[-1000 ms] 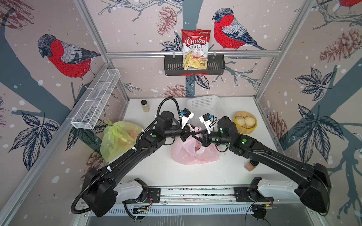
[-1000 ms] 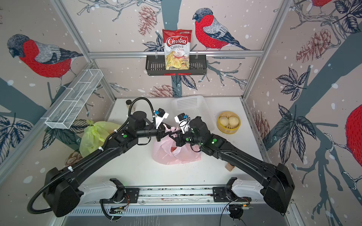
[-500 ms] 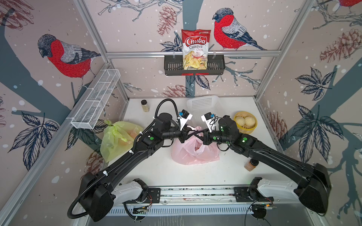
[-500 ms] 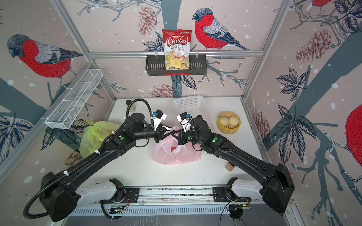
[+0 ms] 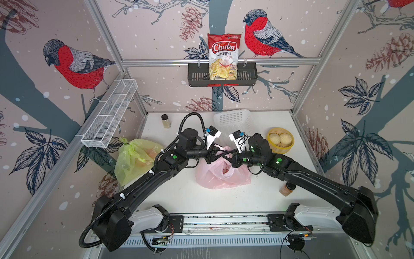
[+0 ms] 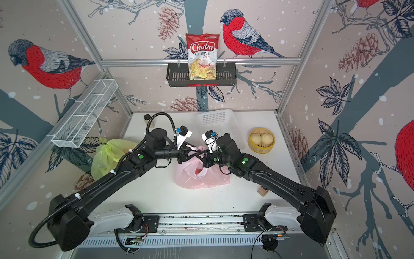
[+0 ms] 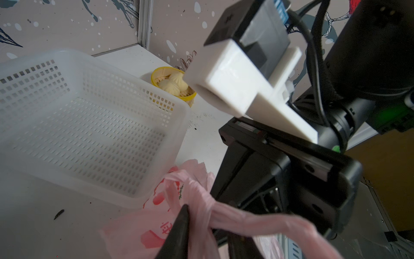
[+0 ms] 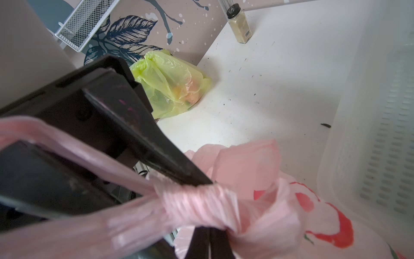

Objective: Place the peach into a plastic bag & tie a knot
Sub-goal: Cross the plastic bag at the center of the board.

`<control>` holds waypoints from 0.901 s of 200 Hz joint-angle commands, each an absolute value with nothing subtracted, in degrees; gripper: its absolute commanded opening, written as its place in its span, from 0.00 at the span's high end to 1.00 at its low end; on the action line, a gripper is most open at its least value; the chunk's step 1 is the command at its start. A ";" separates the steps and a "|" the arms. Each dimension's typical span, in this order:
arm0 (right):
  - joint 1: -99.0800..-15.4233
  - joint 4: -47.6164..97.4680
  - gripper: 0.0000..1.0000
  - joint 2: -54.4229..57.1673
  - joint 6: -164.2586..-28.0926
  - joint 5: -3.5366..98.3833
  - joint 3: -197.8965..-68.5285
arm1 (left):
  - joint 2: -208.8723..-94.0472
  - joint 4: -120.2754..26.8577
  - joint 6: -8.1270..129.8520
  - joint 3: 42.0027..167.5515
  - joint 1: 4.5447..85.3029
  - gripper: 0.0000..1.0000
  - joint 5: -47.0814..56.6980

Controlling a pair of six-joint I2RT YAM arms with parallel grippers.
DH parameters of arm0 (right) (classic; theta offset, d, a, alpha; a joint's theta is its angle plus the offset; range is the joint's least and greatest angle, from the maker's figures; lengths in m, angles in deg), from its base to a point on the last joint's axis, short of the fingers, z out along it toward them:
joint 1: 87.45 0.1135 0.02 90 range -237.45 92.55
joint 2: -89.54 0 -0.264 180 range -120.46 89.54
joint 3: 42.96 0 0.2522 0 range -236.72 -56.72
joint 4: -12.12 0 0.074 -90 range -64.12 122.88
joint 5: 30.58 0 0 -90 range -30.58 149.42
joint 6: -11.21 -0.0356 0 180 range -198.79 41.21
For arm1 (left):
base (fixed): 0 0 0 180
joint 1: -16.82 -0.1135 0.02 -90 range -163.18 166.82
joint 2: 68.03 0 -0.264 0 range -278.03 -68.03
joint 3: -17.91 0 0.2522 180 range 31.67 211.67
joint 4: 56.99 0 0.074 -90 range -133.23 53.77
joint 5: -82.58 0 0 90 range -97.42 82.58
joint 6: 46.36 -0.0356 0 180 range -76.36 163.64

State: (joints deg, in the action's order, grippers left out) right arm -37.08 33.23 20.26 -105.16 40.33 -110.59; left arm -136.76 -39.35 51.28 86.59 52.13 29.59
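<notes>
The pink plastic bag point(image 5: 220, 179) lies mid-table in both top views. A reddish peach point(image 6: 198, 171) shows through its film. The handles are twisted into a knot point(image 8: 197, 199) above it. My left gripper point(image 7: 208, 222) reaches in from the left. Its jaws stand a little apart, with a twisted pink handle point(image 7: 246, 218) lying loosely between them. My right gripper point(image 8: 210, 228) comes in from the right and crosses the left one over the bag. Its fingers are pressed together on a handle just under the knot, which hides their tips.
A white perforated basket point(image 5: 233, 122) stands right behind the bag. Around it are a yellow steamer with buns point(image 5: 280, 140) at the right, a tied green bag point(image 5: 134, 161) at the left edge, a spice jar point(image 5: 166, 121) at the back and a brown jar point(image 5: 285, 189) beside the right arm.
The left jaws have parted from shut and let go of the handle. Both grippers drew slightly apart over the bag, and the knot looks tighter. The right gripper stayed shut.
</notes>
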 commanded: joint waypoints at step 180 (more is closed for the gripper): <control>-36.43 35.29 0.78 21.54 -100.02 34.24 -114.47 | -137.57 -41.38 50.42 87.76 51.54 1.00 34.90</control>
